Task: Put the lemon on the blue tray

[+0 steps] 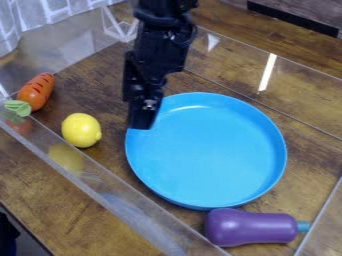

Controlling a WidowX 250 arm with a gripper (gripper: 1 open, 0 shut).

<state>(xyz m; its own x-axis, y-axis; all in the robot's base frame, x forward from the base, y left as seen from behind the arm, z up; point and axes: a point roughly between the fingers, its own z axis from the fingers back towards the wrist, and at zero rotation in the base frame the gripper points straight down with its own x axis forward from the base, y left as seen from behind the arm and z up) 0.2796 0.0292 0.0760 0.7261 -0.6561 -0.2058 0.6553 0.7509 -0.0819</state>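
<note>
The lemon [82, 129] is a small bright-yellow oval lying on the wooden table, left of the blue tray [214, 160]. That tray is a large round blue plate with a shallow rim and nothing on it. My black gripper [142, 107] hangs over the tray's upper left rim, to the right of the lemon and well apart from it. Its jaws stand open with nothing between them.
An orange carrot [36, 90] with a green top lies at the far left. A purple eggplant [249, 227] rests below the tray at the front right. A clear plastic wall [67, 165] runs along the table's front left edge.
</note>
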